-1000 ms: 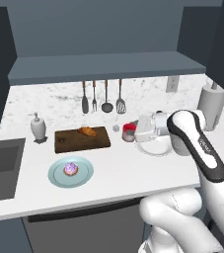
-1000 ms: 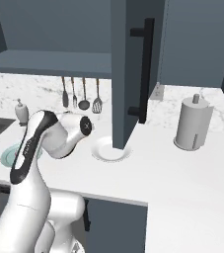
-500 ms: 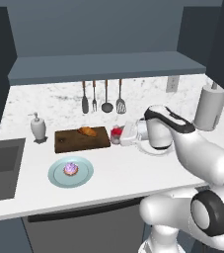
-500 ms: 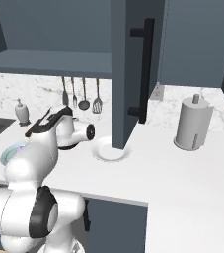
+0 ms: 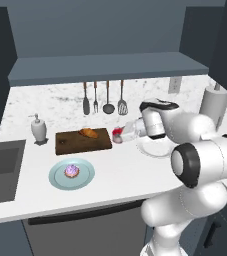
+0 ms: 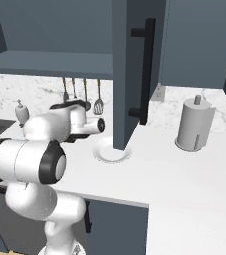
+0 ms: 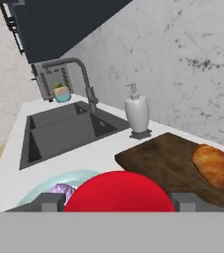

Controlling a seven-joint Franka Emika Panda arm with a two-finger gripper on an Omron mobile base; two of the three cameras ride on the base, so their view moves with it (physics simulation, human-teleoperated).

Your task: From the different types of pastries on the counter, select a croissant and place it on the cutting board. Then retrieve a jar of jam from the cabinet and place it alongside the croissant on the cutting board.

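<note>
My gripper (image 5: 122, 134) is shut on the jar of jam (image 5: 117, 135), a small red jar held just above the counter (image 5: 115, 175) by the right end of the cutting board (image 5: 70, 145). In the hand view the red jar (image 7: 119, 187) sits between the fingertips (image 7: 52, 201). The croissant (image 5: 89, 133) lies on the dark wooden board, also seen as the croissant (image 7: 211, 164) on the cutting board (image 7: 158, 159). The other pastry, round with pink-purple frosting (image 5: 72, 171), rests on a light blue plate (image 5: 55, 176). The cabinet shelf (image 5: 105, 67) runs above.
A white plate (image 5: 157, 150) lies under the arm. A soap dispenser (image 5: 38, 129) stands left of the board, with the sink (image 7: 59, 131) and faucet (image 7: 79, 74) beyond. Utensils (image 5: 105, 100) hang on the wall. A paper towel roll (image 6: 194, 124) and an open cabinet door (image 6: 129, 74) are at the right.
The arm has swung left from over the white plate, carrying the red jar to the right end of the cutting board. The grip has stayed the same.
</note>
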